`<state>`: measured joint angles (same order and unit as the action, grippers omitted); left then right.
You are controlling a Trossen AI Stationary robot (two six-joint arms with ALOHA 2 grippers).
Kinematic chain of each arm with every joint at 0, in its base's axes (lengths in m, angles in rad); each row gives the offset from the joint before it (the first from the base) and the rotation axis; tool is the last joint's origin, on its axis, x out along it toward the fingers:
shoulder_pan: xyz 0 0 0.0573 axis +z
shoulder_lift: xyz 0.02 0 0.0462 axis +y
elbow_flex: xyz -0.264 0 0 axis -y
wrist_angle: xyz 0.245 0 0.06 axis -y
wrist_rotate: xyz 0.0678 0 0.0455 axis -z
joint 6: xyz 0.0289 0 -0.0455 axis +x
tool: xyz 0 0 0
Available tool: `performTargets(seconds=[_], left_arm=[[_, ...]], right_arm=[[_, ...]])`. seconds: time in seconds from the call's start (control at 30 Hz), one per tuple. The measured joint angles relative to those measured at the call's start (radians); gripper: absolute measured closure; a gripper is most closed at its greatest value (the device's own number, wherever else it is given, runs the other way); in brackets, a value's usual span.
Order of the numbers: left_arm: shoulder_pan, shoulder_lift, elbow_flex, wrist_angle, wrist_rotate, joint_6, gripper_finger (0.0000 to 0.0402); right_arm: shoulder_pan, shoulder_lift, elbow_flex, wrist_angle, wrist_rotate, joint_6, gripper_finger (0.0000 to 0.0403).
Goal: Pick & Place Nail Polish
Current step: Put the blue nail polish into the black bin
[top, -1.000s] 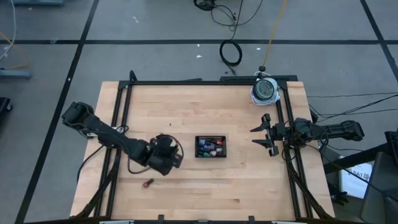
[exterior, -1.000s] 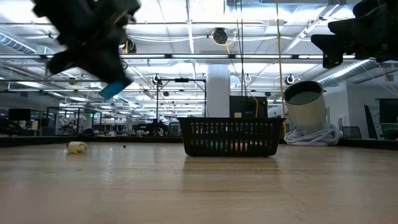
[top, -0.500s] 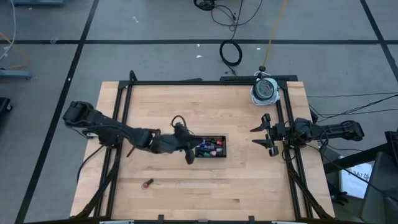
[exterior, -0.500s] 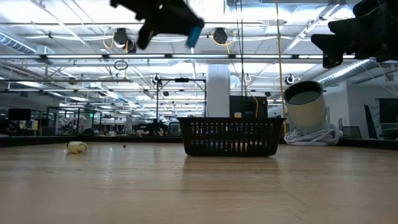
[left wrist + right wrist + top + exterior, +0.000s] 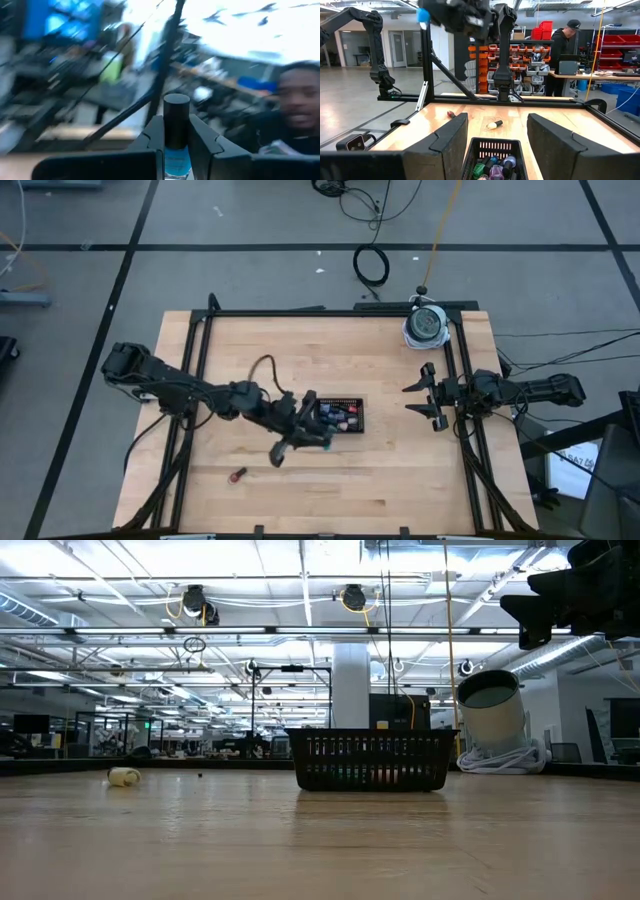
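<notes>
A blue nail polish bottle with a black cap is held high above the table, with my left gripper shut on it beside the left end of the black mesh tray. The right wrist view shows the bottle well above the tray, which holds several coloured bottles. A red bottle lies on its side near the table's front left. My right gripper stands open at the table's right edge, holding nothing. My left gripper pinches the blue bottle between its two fingers, at the glass body and the cap's lower part. The fingers point about level, and the cap's top sticks out past the fingertips. The bottle is lifted clear of the table and the tray.
A white round canister stands at the far right corner. A small pale bottle lies on the table left of the tray. Black frame rails run along the table's sides. A person stands in the room beyond the table.
My left gripper, shut on the blue bottle the whole time, has risen and swung from the table's near left toward the tray. It has turned from pointing down to about level, and has gone up out of the low view.
</notes>
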<state>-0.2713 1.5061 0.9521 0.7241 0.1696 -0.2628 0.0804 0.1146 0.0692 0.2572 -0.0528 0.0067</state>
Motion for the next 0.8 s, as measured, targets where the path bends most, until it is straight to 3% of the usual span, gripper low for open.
performTargets(seconds=[0.13,0.63,0.8], left_arm=[[-0.011,0.000,0.001,0.067,0.043,0.022,0.0368],[-0.027,0.000,0.001,-0.044,-0.017,0.120,0.0368],[-0.015,0.023,0.001,-0.125,-0.151,0.167,0.0368]], right_arm=[[0.000,0.000,0.000,0.000,0.000,0.000,0.0211],[0.000,0.000,0.000,0.000,0.000,0.000,0.0211],[0.000,0.000,0.000,0.000,0.000,0.000,0.0211]])
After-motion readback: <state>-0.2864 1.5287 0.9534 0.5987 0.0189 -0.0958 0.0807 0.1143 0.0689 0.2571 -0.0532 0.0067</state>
